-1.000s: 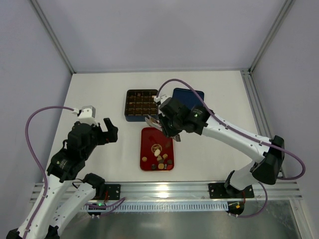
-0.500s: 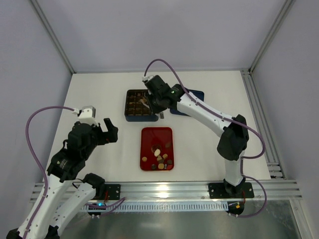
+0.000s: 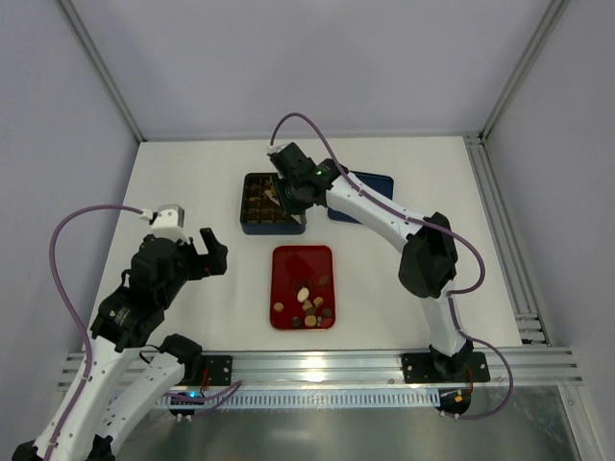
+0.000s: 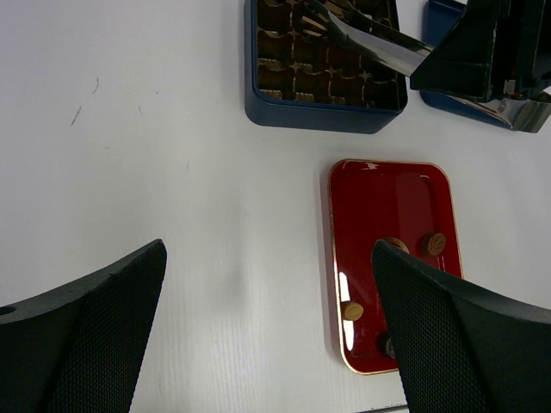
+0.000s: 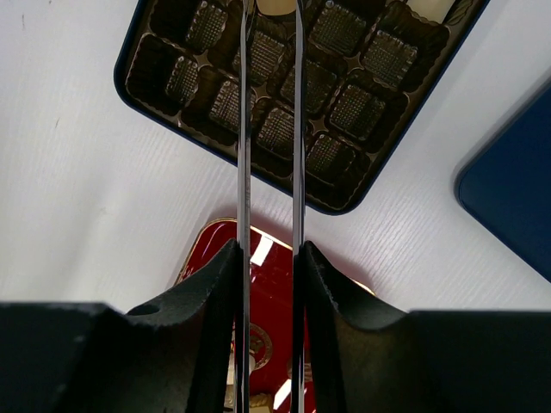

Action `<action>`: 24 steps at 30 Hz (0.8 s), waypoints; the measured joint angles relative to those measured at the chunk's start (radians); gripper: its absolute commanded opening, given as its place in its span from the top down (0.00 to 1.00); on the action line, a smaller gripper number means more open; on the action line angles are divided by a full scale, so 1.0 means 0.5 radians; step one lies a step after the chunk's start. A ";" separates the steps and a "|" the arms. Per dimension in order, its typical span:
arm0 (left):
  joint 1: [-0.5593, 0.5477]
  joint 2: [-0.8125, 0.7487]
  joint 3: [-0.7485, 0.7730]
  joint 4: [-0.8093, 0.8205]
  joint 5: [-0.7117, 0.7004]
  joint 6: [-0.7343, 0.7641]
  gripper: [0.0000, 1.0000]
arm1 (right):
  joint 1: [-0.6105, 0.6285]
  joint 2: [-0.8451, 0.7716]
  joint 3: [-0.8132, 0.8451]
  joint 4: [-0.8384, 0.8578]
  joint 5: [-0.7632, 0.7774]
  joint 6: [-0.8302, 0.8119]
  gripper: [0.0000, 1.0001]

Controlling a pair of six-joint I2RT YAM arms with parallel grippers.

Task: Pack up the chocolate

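Note:
Several chocolates point(image 3: 307, 303), tan, dark and cream, lie at the near end of the red tray point(image 3: 302, 259); two tan ones point(image 4: 436, 243) show in the left wrist view. My right gripper point(image 3: 286, 188) is shut on metal tongs point(image 5: 244, 129) and hovers over the dark blue box with a brown grid insert point(image 3: 259, 223). In the right wrist view point(image 5: 269, 258) the blades reach over the box point(image 5: 172, 82), with a tan piece point(image 5: 275, 5) between their tips at the frame's top edge. My left gripper point(image 3: 207, 252) is open and empty, left of the tray.
The box's blue lid point(image 3: 373, 184) lies right of the box, under my right arm. A few chocolates sit in the box's cells point(image 4: 274, 64). The red tray point(image 4: 379, 206) lies in front of the box. Metal rails run along the table's near and right edges.
My right gripper with the tongs has moved from over the red tray back and left to over the blue box. The left arm has not moved.

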 measured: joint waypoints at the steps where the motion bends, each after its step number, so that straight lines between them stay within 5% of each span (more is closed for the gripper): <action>1: 0.000 0.000 0.000 0.000 0.000 0.000 0.00 | 0.000 0.002 0.000 0.000 0.000 0.001 0.62; 19: 0.000 0.000 0.000 0.000 0.000 0.000 0.00 | 0.000 -0.005 0.066 0.002 0.011 0.005 0.57; 24: 0.000 0.000 -0.001 0.000 0.000 0.000 0.00 | 0.005 -0.229 -0.161 -0.003 0.024 0.011 0.57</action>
